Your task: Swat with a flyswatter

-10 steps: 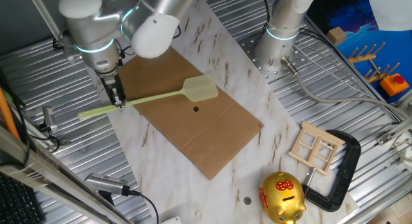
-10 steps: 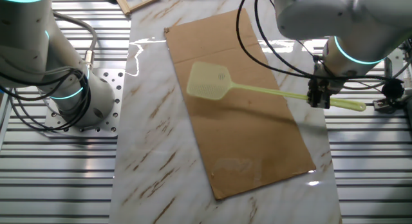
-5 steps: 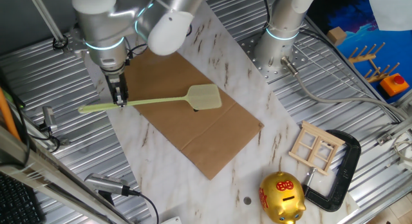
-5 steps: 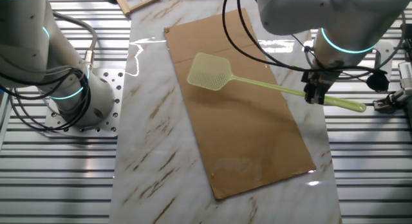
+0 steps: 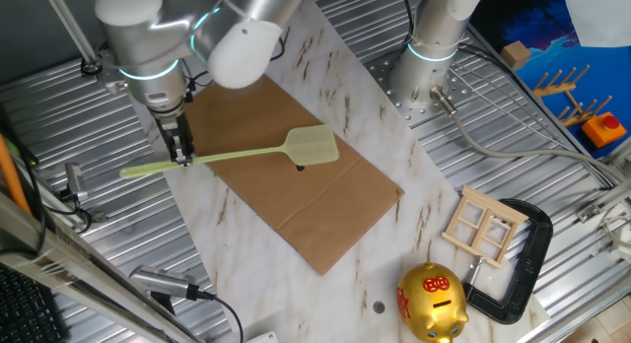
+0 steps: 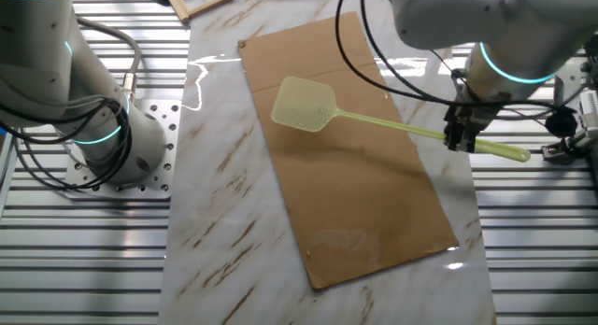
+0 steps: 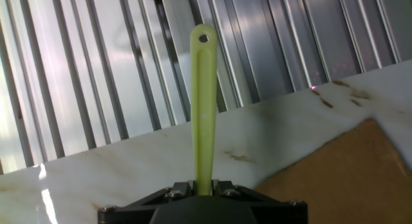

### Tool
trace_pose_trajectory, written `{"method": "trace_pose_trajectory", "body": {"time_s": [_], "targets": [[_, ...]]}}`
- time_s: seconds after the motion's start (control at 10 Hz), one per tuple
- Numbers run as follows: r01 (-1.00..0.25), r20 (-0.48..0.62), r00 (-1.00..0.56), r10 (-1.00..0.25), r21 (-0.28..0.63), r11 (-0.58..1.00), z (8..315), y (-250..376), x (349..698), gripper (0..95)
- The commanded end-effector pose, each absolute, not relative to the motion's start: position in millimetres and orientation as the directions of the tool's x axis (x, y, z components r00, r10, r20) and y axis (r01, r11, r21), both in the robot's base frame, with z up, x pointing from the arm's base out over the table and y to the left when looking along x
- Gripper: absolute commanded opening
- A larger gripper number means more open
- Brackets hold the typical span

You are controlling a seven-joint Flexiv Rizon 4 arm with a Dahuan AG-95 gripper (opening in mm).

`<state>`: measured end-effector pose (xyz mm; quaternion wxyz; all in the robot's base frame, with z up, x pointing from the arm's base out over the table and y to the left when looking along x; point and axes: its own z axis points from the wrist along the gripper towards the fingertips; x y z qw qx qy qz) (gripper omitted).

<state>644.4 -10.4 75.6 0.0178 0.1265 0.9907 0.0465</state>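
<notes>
The pale yellow-green flyswatter (image 5: 246,154) is held level above the brown sheet (image 5: 296,185). Its mesh head (image 5: 311,146) hangs over a small dark spot (image 5: 301,167) on the sheet. My gripper (image 5: 180,156) is shut on the handle near its free end. The other fixed view shows the head (image 6: 304,105) over the sheet (image 6: 346,148) and my gripper (image 6: 459,139) clamping the handle at the sheet's right edge. In the hand view the handle end (image 7: 203,89) with its hanging hole sticks out from my gripper (image 7: 203,185).
A second arm's base (image 5: 426,62) stands at the back. A gold piggy bank (image 5: 431,302), a small wooden frame (image 5: 485,227) and a black clamp (image 5: 523,259) lie at the front right. Ribbed metal surrounds the marble slab (image 5: 237,235).
From one second ago the swatter head swung down towards the dark spot, then rose very slightly. My gripper shifted a little left and stays shut on the handle.
</notes>
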Motion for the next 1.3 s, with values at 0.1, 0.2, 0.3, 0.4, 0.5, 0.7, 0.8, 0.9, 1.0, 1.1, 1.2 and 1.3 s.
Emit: {"method": "trace_pose_trajectory", "body": {"time_s": [0.1,0.2,0.3,0.4,0.5,0.7,0.8,0.9,1.0,1.1,1.2,1.3], "targets": [[0.254,-0.021,-0.966,0.257,0.093,0.963,71.5,-9.6,637.4,0.0],[0.251,-0.016,-0.967,0.253,0.091,0.964,69.4,-10.0,633.9,0.0],[0.244,-0.009,-0.969,0.246,0.088,0.966,68.0,-10.3,631.6,0.0],[0.229,0.007,-0.973,0.229,0.081,0.970,67.5,-10.5,630.4,0.0],[0.212,0.020,-0.977,0.211,0.077,0.974,67.4,-10.6,630.4,0.0],[0.168,0.033,-0.986,0.166,0.074,0.983,67.4,-10.6,630.4,0.0],[0.135,0.037,-0.991,0.132,0.073,0.988,67.5,-10.6,630.3,0.0],[0.111,0.047,-0.993,0.108,0.073,0.991,67.7,-10.8,630.1,0.0],[0.087,0.053,-0.995,0.083,0.072,0.994,67.7,-10.8,630.1,0.0],[0.061,0.064,-0.996,0.056,0.070,0.996,67.7,-10.8,630.1,0.0],[0.048,0.068,-0.997,0.043,0.070,0.996,67.7,-10.8,630.1,0.0],[0.026,0.073,-0.997,0.020,0.079,0.997,67.7,-10.8,630.1,0.0]]}}
